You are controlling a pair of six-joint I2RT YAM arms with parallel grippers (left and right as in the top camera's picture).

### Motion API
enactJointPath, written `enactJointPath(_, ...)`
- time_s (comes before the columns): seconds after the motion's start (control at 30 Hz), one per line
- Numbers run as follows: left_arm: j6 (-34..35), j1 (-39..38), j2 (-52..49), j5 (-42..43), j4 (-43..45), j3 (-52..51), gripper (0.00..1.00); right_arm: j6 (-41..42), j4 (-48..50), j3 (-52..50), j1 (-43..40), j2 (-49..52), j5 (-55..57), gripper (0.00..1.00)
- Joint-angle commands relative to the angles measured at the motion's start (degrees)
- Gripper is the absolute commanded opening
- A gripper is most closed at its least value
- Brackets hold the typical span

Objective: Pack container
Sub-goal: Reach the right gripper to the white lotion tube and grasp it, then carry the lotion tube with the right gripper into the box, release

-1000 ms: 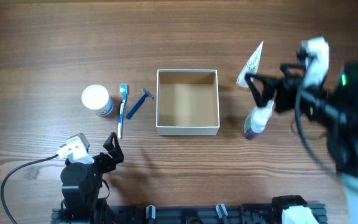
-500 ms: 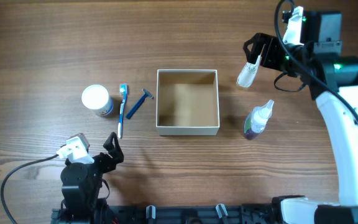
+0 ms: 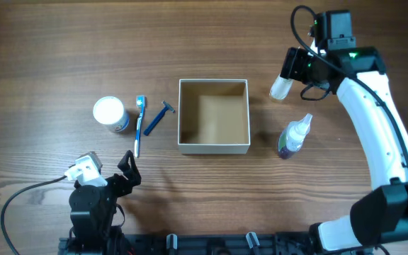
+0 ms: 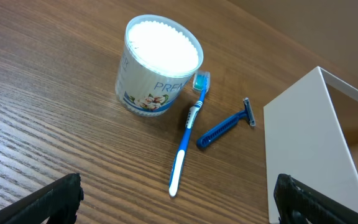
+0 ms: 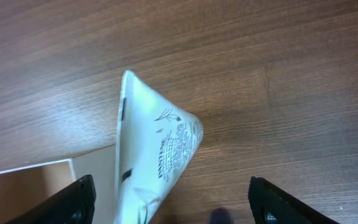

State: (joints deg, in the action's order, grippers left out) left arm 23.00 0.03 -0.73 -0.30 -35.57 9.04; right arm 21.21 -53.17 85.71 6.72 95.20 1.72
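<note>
The tube's (image 5: pixel 157 149) lettering was shown only by the right wrist view. One container (image 3: pixel 214 147), jar (image 3: pixel 110 113), toothbrush (image 3: pixel 139 124), razor (image 3: pixel 157 119) and bottle (image 3: pixel 294 136) were counted. The left gripper (image 4: pixel 179 186) and right gripper (image 5: pixel 174 202) were held with fingers apart.

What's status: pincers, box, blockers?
Left pincer open. Right pincer open over tube. Box empty, nothing blocking its mouth.
</note>
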Motion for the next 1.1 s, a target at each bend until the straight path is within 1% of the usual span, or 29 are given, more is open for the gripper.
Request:
enactJointPath(0.0, -0.1, -0.3, 0.5, 0.3, 0.2, -0.1, 0.99, 0.4, 0.7, 1.4, 0.7, 2.4, 1.8, 0.76)
enactJointPath(0.07, -0.1, -0.3, 0.5, 0.3, 0.2, -0.1, 1.0, 0.6, 1.3, 1.4, 0.7, 3.5, 2.0, 0.64)
enactJointPath(0.17, -0.1, -0.3, 0.5, 0.3, 0.2, -0.2, 1.0, 1.5, 1.7, 1.4, 0.8, 4.6, 2.8, 0.38)
enactJointPath(0.23, -0.1, -0.3, 0.5, 0.3, 0.2, -0.1, 1.0, 1.5, 2.3, 1.4, 0.8, 4.7, 3.3, 0.19)
enactJointPath(0.27, -0.1, -0.3, 0.5, 0.3, 0.2, -0.1, 1.0, 1.4, 2.5, 1.4, 0.8, 4.7, 3.5, 0.12)
enactJointPath(0.33, -0.1, -0.3, 0.5, 0.3, 0.2, -0.1, 1.0, 1.3, 3.0, 1.4, 0.8, 4.0, 3.5, 0.05)
enactJointPath(0.5, -0.1, -0.3, 0.5, 0.3, 0.2, -0.1, 1.0, -0.2, 2.8, 1.7, 0.9, 0.9, 4.3, 0.04)
enactJointPath(0.67, -0.1, -0.3, 0.5, 0.3, 0.2, -0.1, 1.0, -1.7, 0.9, 2.3, 3.4, -6.6, 4.5, 0.04)
enactJointPath(0.73, -0.1, -0.3, 0.5, 0.3, 0.2, -0.1, 1.0, -1.6, -0.9, 3.8, 6.0, -11.7, 4.5, 0.04)
enactJointPath(0.77, -0.1, -0.3, 0.5, 0.3, 0.2, -0.2, 1.0, -1.7, -1.2, 4.9, 8.7, -15.7, 4.6, 0.04)
enactJointPath(0.9, -0.1, -0.3, 0.5, 0.3, 0.2, -0.1, 1.0, -1.4, 0.1, 5.8, 16.1, -23.5, 4.6, 0.04)
enactJointPath(0.97, -0.1, -0.3, 0.5, 0.3, 0.2, -0.2, 1.0, 0.6, 0.1, 5.8, 19.5, -25.4, 4.6, 0.04)
enactJointPath(1.07, -0.1, -0.3, 0.5, 0.3, 0.2, -0.2, 1.0, 3.3, -1.4, 5.7, 23.9, -25.1, 4.8, 0.04)
